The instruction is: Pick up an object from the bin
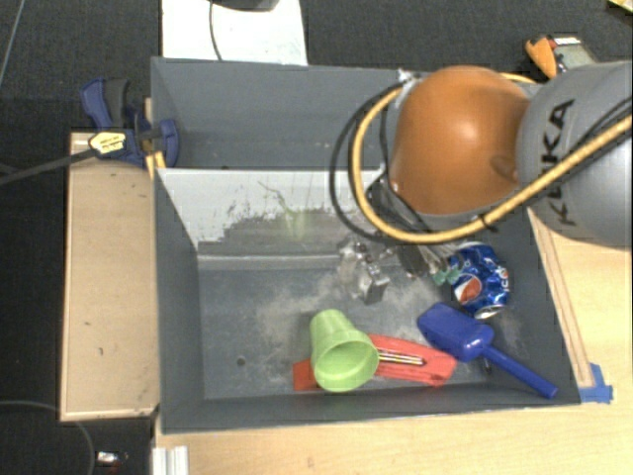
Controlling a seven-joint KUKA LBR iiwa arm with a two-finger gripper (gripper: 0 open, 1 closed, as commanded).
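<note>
Lists gripper, open or closed impossible to tell, low over bare mid-floor of bin, near green cup lying across red tool, can and scoop toward view's right; advises, judging cup likeliest pick, centring over its wall, clear of tool.

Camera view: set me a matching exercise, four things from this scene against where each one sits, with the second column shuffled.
Things
1. tool
2. green cup
3. blue scoop
4. crushed blue can

Places
A. by the right wall, behind the scoop
B. near the middle of the bin, behind the cup
C. on its side, lying across a red flat piece
D. handle running toward the front right corner

Pairs: 1-B, 2-C, 3-D, 4-A
</note>
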